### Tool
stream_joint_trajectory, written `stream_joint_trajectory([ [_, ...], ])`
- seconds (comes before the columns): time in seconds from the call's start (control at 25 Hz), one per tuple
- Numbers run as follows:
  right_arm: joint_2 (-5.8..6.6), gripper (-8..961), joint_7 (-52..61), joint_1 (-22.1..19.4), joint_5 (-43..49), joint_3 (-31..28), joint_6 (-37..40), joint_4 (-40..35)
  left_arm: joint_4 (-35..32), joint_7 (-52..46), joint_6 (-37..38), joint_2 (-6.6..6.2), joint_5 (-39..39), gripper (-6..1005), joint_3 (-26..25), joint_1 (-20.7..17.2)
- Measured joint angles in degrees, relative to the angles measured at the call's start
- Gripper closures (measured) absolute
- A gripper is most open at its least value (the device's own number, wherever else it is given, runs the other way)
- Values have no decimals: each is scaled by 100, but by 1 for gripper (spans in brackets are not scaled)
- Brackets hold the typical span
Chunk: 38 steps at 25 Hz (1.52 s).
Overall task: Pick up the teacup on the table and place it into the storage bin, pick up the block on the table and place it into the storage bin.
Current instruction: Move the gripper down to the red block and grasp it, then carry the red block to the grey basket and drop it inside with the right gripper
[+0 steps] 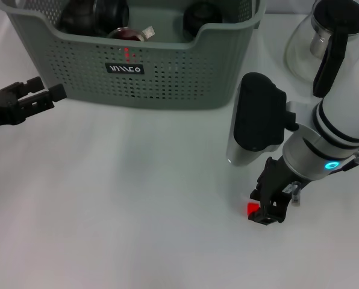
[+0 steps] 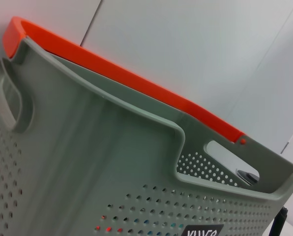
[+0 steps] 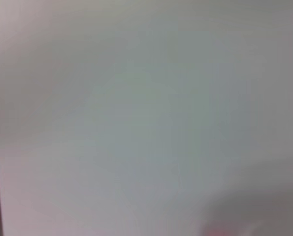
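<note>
Block step in hand. Right gripper (image 1: 268,212) is down at the table, fingers around the red block (image 1: 252,209); whether clenched cannot be told. The storage bin (image 1: 167,78) lies well beyond it, dark cups already inside. Next: confirm hold, lift clear, carry over the rim. Left gripper (image 1: 47,90) is idle beside the bin, apparently released.

The storage bin (image 1: 167,78) looks like matt grey-green plastic, its walls pierced with rows of small holes, its rim smooth, and a small black label (image 1: 124,69) with white lettering sits flat on the front; in the left wrist view a smooth orange plastic edge (image 2: 136,83) shows behind its rim. The teapot (image 1: 315,39) is clear, glossy glass with a black handle, and the table (image 1: 125,198) is a smooth, matt white surface. The right gripper (image 1: 270,208) is matt black, touching a small bright red block (image 1: 252,209), below a glossy white arm shell (image 1: 348,114).
</note>
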<state>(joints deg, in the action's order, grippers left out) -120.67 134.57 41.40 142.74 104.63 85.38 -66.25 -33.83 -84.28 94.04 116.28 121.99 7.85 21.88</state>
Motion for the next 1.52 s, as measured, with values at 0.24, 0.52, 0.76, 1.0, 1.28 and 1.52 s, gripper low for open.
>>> stream_joint_trajectory([
  [0.24, -6, 590, 6, 49, -4, 132, -96, 129, 0, 0, 0, 0, 1, 140, -3, 0],
  [0.52, -9, 626, 15, 97, -17, 158, -110, 210, 6, 0, 0, 0, 8, 140, -6, -5],
  [0.76, -9, 657, 42, 97, -30, 116, -101, 214, 15, 0, 0, 0, 9, 140, -13, -9],
  [1.0, -8, 704, 73, 104, -42, 86, -75, 181, 17, 0, 0, 0, 9, 140, -12, -9],
  [1.28, 30, 756, -168, 43, -432, -607, 309, -81, 17, 1, -9, 0, 19, 140, -11, -13],
  [1.52, 41, 755, -1278, -90, -1582, -2803, 1383, -339, 39, 12, -77, -1, -11, 140, -12, -60],
])
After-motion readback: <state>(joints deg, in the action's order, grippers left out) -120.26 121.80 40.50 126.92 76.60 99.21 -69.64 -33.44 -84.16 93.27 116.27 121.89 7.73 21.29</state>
